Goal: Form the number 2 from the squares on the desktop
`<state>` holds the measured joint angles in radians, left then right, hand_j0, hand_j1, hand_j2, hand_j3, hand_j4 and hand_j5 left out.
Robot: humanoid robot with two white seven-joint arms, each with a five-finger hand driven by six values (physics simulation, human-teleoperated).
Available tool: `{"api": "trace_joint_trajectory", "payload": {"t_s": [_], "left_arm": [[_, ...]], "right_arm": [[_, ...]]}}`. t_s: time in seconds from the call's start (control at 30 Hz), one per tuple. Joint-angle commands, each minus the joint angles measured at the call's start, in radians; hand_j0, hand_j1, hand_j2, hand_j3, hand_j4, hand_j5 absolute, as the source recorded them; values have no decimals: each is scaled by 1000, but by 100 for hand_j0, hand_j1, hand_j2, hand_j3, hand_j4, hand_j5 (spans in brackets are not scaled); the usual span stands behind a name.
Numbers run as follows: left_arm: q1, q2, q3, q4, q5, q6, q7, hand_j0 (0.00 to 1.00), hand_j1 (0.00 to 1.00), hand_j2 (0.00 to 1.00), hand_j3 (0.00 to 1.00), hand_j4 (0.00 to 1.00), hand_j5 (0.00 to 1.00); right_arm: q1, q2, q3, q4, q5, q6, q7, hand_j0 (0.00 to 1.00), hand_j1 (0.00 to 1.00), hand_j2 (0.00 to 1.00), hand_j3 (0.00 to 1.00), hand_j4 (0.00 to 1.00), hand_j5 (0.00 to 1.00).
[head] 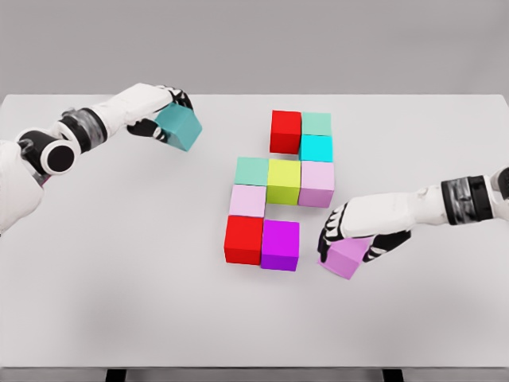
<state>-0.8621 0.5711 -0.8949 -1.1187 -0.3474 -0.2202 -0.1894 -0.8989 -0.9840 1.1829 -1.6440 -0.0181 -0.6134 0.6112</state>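
I count nine cubes (284, 181) seated as a partial 2 mid-surface (119, 263). My left hand (155, 119) fingers grasp a teal cube (181, 127); right hand (354, 231) fingers grasp a lilac cube (343, 259) beside the bottom row. I judge both unplaced.

A tight cluster of coloured cubes (278, 189) filled the middle of the white tabletop (119, 278), its blocks touching so that no finger could pass between them. Wide bare surface lay open to the left, along the front edge and at the far right corner. The left hand (155, 119) with its teal cube (179, 127) stood well apart from the cluster, leaving a broad lane between. The right hand (358, 231) with its lilac cube (346, 256) sat just beside the magenta cube (280, 245), leaving only a narrow gap there.
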Motion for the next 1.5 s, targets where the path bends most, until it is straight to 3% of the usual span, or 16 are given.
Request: {"api": "trace_joint_trajectory", "payload": {"t_s": [0.0,0.27,0.3,0.33,0.37,0.7,1.0,1.03,1.07,1.1,1.23,1.3,1.47], "left_arm": [[-3,-39,-1,33,-4,15,1,48,48,48,48,48,48],[-66,-175,-7,206,-41,15,1,48,48,48,48,48,48],[-72,-189,-7,221,-41,16,1,48,48,48,48,48,48],[-75,-207,-7,238,-44,21,1,48,48,48,48,48,48],[-83,-217,-7,258,-44,21,1,48,48,48,48,48,48],[-103,-281,-7,287,-56,62,15,48,48,48,48,48,48],[-109,-329,-9,324,-68,71,16,48,48,48,48,48,48],[-109,-330,-9,324,-70,71,18,48,48,48,48,48,48],[-109,-336,-9,324,-70,71,18,48,48,48,48,48,48],[-109,-339,-9,324,-70,71,18,48,48,48,48,48,48],[-109,-358,-9,343,-68,71,18,48,48,48,48,48,48],[-109,-367,-9,346,-70,71,18,48,48,48,48,48,48],[-109,-376,-9,355,-70,71,19,48,48,48,48,48,48]], "right_arm": [[0,4,1,0,-6,3,0,65,65,65,65,65,65],[-2,11,3,1,-6,3,0,67,67,67,67,67,67],[-2,11,1,1,-6,3,0,76,76,76,76,76,76],[0,11,3,1,-8,3,0,98,98,98,98,98,98],[0,10,7,3,-8,3,0,100,100,100,100,100,100],[-3,-5,4,15,-6,3,0,100,100,100,100,100,100],[-46,-102,-8,21,-6,3,0,100,100,100,100,100,100],[-43,-119,-8,20,-8,3,0,97,97,97,97,97,97],[-41,-133,-9,21,-13,3,0,85,85,85,85,85,85],[-41,-143,-9,21,-13,3,0,80,80,80,80,80,80],[-35,-189,-55,24,-17,3,0,39,39,39,39,39,39],[-32,-200,-55,23,-19,3,0,27,27,27,27,27,27],[21,-206,-106,30,-11,3,0,16,16,16,16,16,16]]}}
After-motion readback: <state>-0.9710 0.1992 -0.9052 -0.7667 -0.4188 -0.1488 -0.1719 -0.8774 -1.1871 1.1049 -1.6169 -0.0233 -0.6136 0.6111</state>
